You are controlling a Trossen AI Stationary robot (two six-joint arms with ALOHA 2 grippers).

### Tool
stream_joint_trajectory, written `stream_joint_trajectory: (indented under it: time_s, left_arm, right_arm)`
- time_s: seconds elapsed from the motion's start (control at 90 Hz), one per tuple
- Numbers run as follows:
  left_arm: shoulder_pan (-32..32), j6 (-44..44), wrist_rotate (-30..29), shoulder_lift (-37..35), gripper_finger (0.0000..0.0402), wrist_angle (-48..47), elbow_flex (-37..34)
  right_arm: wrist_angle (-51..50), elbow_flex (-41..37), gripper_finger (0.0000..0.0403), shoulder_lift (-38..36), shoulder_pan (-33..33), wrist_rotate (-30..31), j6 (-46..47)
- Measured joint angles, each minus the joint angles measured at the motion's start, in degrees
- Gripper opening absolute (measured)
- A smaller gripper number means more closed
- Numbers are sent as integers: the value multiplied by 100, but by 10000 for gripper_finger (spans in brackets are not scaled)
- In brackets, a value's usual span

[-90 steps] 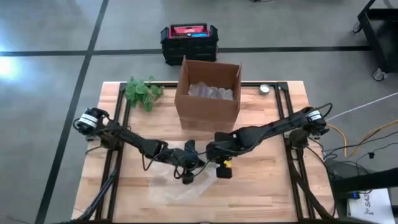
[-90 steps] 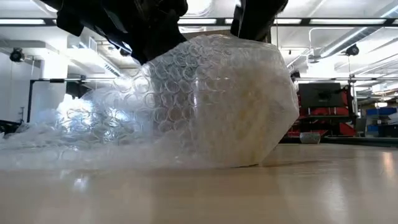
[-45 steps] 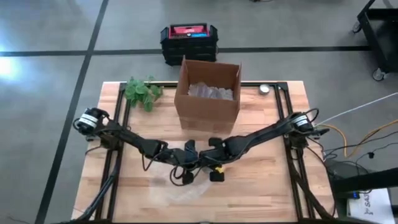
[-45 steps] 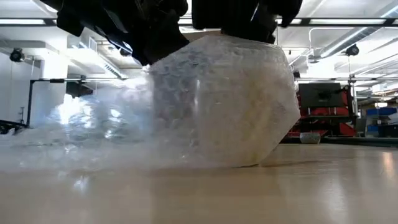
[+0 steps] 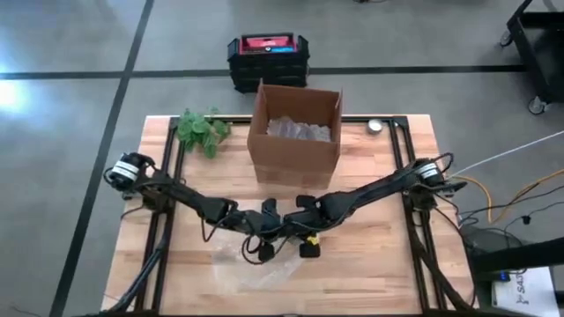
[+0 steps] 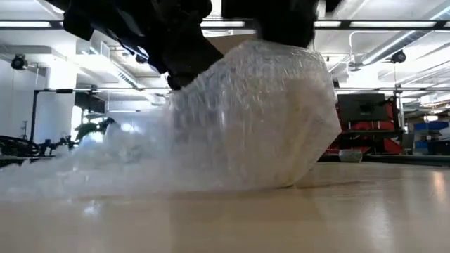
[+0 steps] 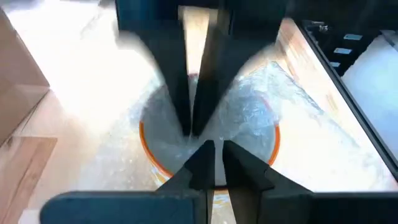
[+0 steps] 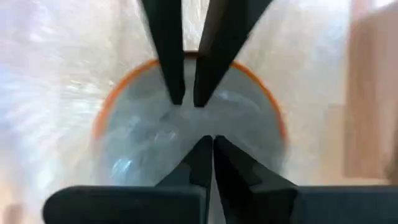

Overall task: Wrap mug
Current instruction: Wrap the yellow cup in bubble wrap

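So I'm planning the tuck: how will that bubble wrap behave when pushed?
The bubble wrap drapes loosely over the orange-rimmed mug, so it is likely floppy and light. Its loose tail sprawls across the table, so it may spring back unless pinned.

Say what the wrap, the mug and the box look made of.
Wrap: clear plastic bubble film, glossy, with round air cells.
Mug: orange rim, smooth; likely ceramic or plastic, hard to tell through the film.
Box: brown cardboard, matte, flaps open.

No words or numbers can be read; the red label (image 5: 267,41) on the black case (image 5: 268,60) is too small.
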Motion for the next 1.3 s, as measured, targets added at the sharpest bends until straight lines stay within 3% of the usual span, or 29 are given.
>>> stream_joint_trajectory:
  time_s: [0.278,0.633,1.022,1.3]
  left_arm:
    - [0,-1,0,-2,21,4,0]
    - [0,0,0,-2,21,26,0]
    - [0,2,-9,-2,21,22,0]
    - [0,-18,-1,-4,21,6,0]
  right_arm:
    - [-21,9,2,-512,46,-724,-90]
    - [234,-24,2,391,42,-1113,-157]
    - [699,-15,2,960,21,-570,-535]
    - [262,171,2,592,61,-490,-376]
